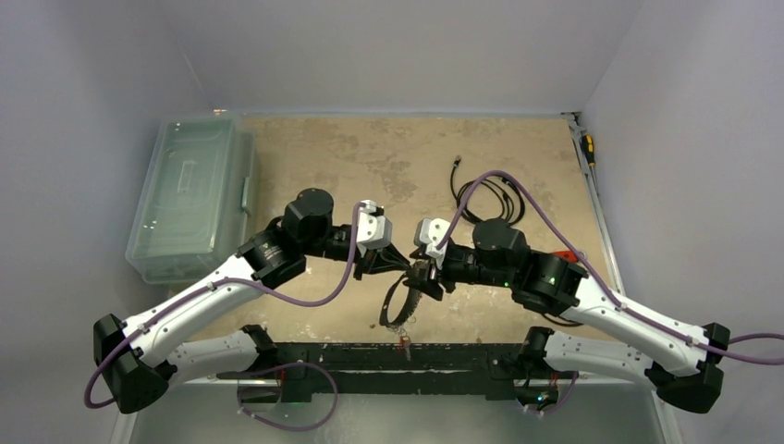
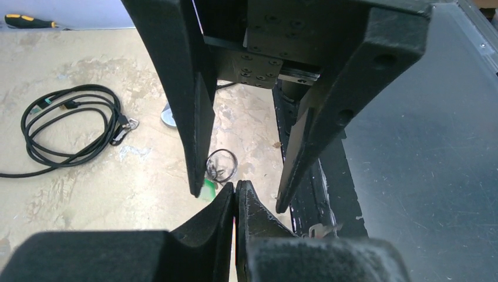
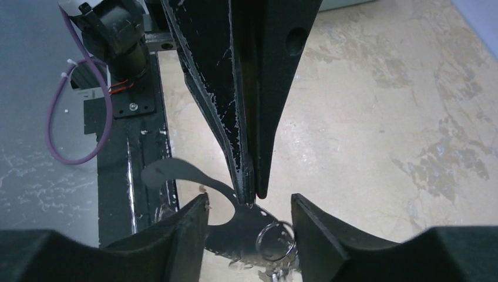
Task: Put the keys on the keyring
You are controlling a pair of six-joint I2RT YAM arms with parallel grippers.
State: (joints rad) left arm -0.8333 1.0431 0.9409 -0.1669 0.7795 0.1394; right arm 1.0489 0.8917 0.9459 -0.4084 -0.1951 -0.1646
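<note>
Beige surface below: my left hand (image 2: 235, 189) is pinched shut, seemingly on the keyring (image 3: 176, 171); right hand (image 3: 249, 205) spread wide; keys (image 2: 216, 173) not yet threaded, I judge.

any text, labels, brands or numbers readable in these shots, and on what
No text can be read in any view.
The clear plastic bin has a raised panel on its lid, but any lettering there is too small to read.
The keyring shows no legible marking.
</note>
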